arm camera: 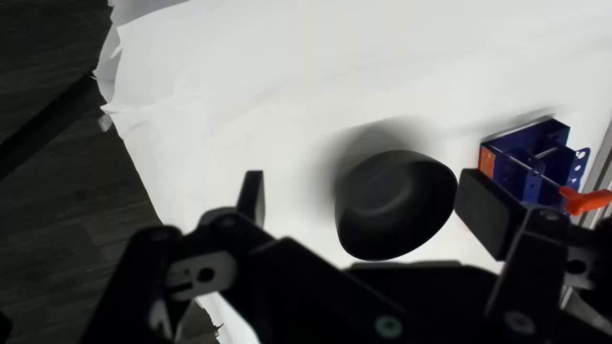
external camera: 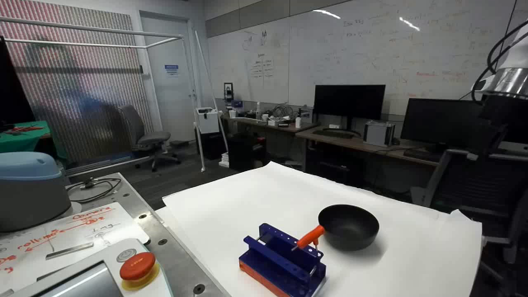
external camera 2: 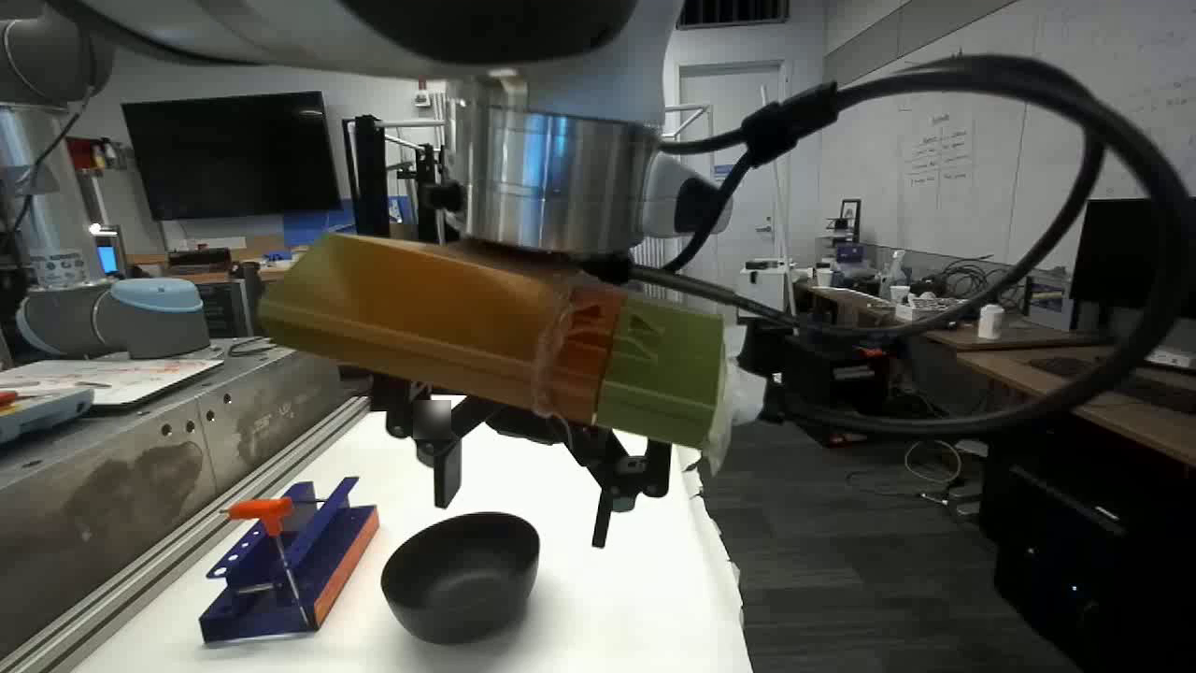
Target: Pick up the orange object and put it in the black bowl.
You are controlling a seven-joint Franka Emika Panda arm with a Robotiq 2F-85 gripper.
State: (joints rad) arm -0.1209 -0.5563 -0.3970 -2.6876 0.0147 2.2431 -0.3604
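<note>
The desk [arm camera: 215, 119] has room near its edge; the orange handle [external camera: 310, 237] points longways toward the black bowl [external camera: 350, 229]; fingers [arm camera: 485, 215] wide apart.

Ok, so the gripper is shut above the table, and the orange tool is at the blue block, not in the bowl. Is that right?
Not quite: the gripper is open, not shut; the wrist view shows its fingers spread wide apart. It is above the table, and the orange tool is at the blue block, not in the bowl.
</note>
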